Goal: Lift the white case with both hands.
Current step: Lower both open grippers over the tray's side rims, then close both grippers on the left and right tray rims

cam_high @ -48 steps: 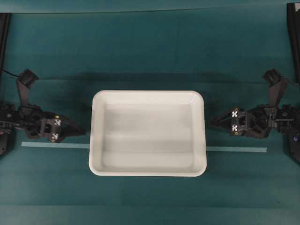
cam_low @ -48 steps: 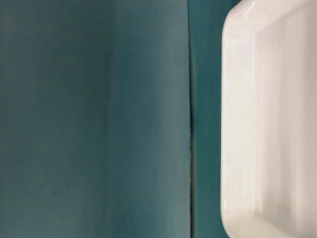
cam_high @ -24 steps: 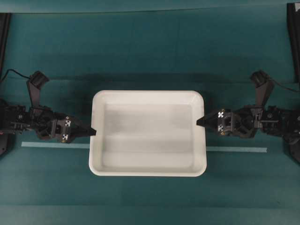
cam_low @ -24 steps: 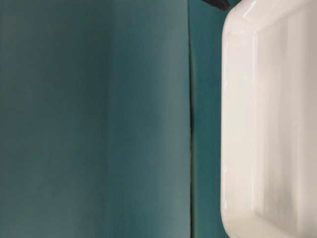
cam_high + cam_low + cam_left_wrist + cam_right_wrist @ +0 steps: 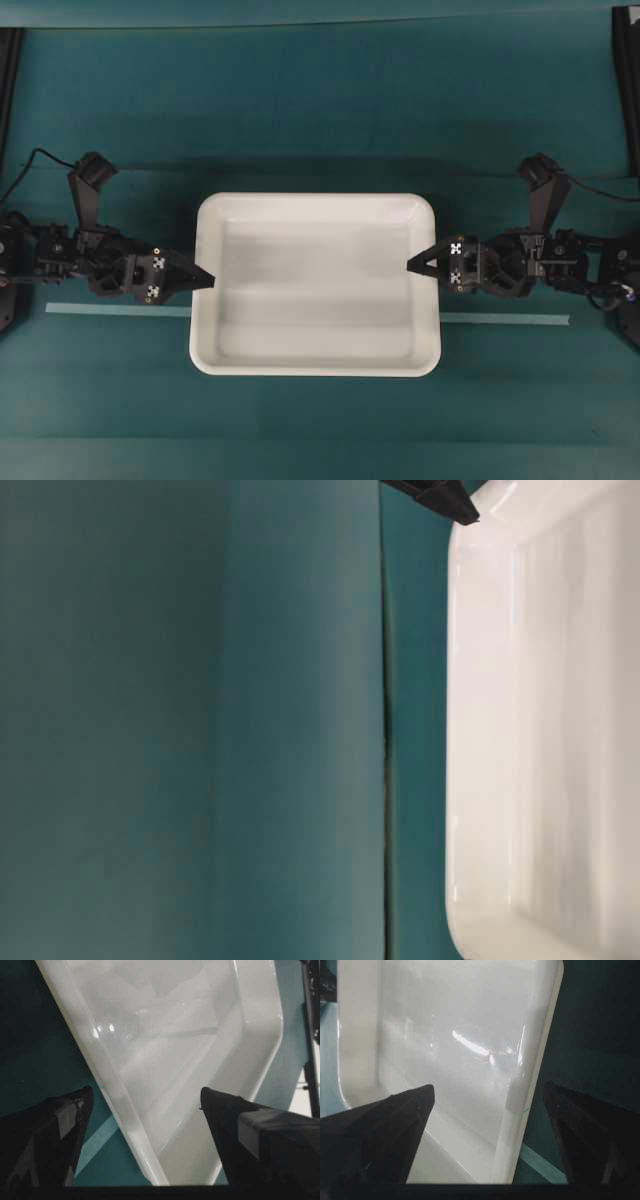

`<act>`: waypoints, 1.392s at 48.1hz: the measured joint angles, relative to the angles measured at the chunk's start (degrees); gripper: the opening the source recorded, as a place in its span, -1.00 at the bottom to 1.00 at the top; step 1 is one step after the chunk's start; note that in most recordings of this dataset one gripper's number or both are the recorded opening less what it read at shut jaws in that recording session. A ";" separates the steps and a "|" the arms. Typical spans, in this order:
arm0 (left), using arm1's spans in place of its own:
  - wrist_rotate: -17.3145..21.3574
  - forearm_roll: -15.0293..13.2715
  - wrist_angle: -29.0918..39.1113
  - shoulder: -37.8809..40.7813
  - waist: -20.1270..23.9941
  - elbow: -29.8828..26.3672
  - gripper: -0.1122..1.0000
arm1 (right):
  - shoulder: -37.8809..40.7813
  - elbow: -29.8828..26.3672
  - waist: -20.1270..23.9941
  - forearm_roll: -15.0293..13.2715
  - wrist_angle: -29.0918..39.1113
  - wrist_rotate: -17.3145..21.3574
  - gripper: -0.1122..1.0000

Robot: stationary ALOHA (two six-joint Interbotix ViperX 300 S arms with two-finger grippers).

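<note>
1. Case (image 5: 315, 285) sits flat at centre of the green counter (image 5: 320, 100), open side up, empty. Long axis runs 3–9 o'clock in the overhead view.
2. Step: approach to the grasp, nothing lifted yet.
3. Left gripper (image 5: 203, 279) at the case's 9 o'clock short rim, jaws released and wide. Wrist view shows one finger (image 5: 60, 1125) outside the rim and the other (image 5: 235, 1125) over the inside, so it straddles the wall.
4. Right gripper (image 5: 420, 263) at the 3 o'clock rim, jaws likewise released. One finger (image 5: 395, 1120) over the basin, the other (image 5: 585, 1125) outside.
5. Contact with the rim: can't tell in any view.
6. Next, as I judge it: clench both sides on the rim, then raise together and level.
7. Risk: glossy rim, uneven lift could tilt or slip it.
8. Pale tape strip (image 5: 505, 320) runs under the case, 3–9 o'clock.
</note>
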 measured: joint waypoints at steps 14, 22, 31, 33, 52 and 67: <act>0.18 -0.09 0.00 0.70 0.09 -0.62 0.88 | 0.00 0.09 0.18 0.00 0.00 1.14 0.87; 0.18 -0.09 0.00 0.79 0.09 -0.62 0.87 | 0.00 0.09 0.18 0.00 0.00 1.23 0.86; 0.18 0.00 0.00 0.79 -0.26 -0.62 0.73 | 0.09 -0.09 0.35 0.00 0.62 1.23 0.66; 0.18 -0.09 0.00 0.79 -0.26 -0.62 0.63 | 0.09 -0.18 0.53 0.00 1.49 1.23 0.55; 0.00 -0.09 2.90 0.88 -0.09 -1.05 -0.62 | 0.97 -1.85 0.35 0.00 8.79 1.41 -0.59; -0.09 -0.09 7.82 0.88 0.09 -2.37 -0.62 | 0.97 -2.20 0.18 0.09 9.40 1.58 -0.59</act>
